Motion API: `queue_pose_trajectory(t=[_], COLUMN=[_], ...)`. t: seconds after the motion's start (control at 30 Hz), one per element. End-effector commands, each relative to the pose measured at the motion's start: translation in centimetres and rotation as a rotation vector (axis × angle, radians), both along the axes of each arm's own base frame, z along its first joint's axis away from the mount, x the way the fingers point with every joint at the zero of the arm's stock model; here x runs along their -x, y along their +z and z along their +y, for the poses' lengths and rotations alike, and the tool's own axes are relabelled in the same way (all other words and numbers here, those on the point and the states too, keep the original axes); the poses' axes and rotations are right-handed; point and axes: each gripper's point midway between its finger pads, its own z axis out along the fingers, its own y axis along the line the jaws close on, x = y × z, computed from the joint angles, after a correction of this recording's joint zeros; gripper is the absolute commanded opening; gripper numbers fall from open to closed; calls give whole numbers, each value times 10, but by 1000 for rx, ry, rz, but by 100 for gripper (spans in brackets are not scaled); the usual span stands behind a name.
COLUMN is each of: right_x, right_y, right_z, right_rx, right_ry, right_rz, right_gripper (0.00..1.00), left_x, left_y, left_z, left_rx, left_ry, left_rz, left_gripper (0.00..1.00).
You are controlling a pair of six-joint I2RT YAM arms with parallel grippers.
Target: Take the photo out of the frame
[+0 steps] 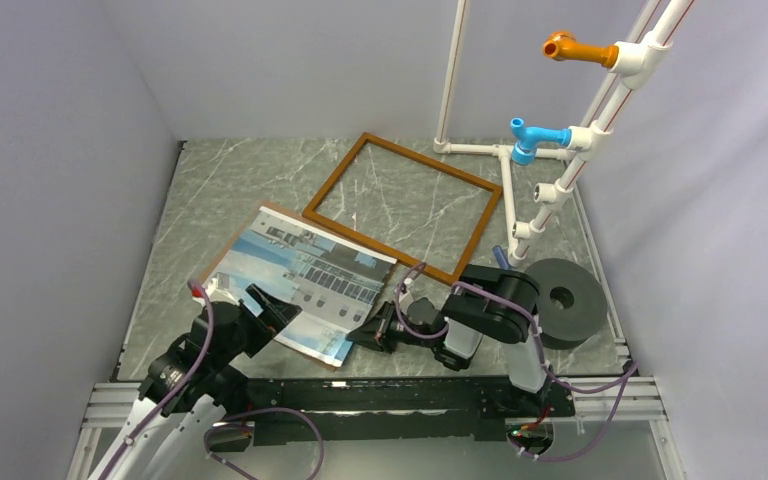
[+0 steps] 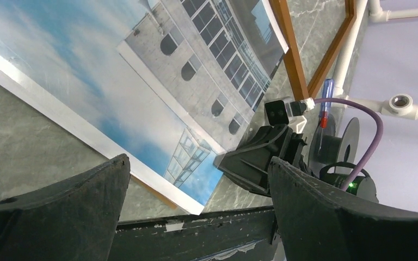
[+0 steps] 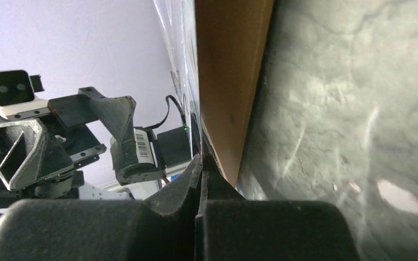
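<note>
The photo [image 1: 300,275], a building under blue sky on a light-brown board, lies outside the frame [image 1: 432,161], just left of its near side. The frame is a hollow reddish-brown wood border flat on the marble table. My right gripper [image 1: 368,332] is shut on the photo's right edge. In the right wrist view its tips [image 3: 200,163] pinch the thin edge beside the brown board [image 3: 228,81]. My left gripper [image 1: 265,310] stands open above the photo's near-left part. In the left wrist view it [image 2: 198,160] holds nothing over the photo [image 2: 114,81], with the frame [image 2: 291,60] beyond.
A white pipe rack [image 1: 570,135] with orange and blue fittings stands at the back right. A black roll [image 1: 560,300] lies by the right arm. A black rail [image 1: 390,395] runs along the near table edge. Walls close in on three sides.
</note>
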Motion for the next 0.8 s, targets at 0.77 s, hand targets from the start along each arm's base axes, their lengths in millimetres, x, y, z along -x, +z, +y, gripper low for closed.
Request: queue_pose_trajectory(t=[0.77], right_x=[9], right_y=[10], right_z=[-7], right_rx=[132], right_ry=[54], right_rz=[-132], right_gripper=[0], left_x=[-76], left_y=[1], left_z=[-2], left_rx=[-253], left_ry=[-11], left_rz=[-78], left_gripper=[99])
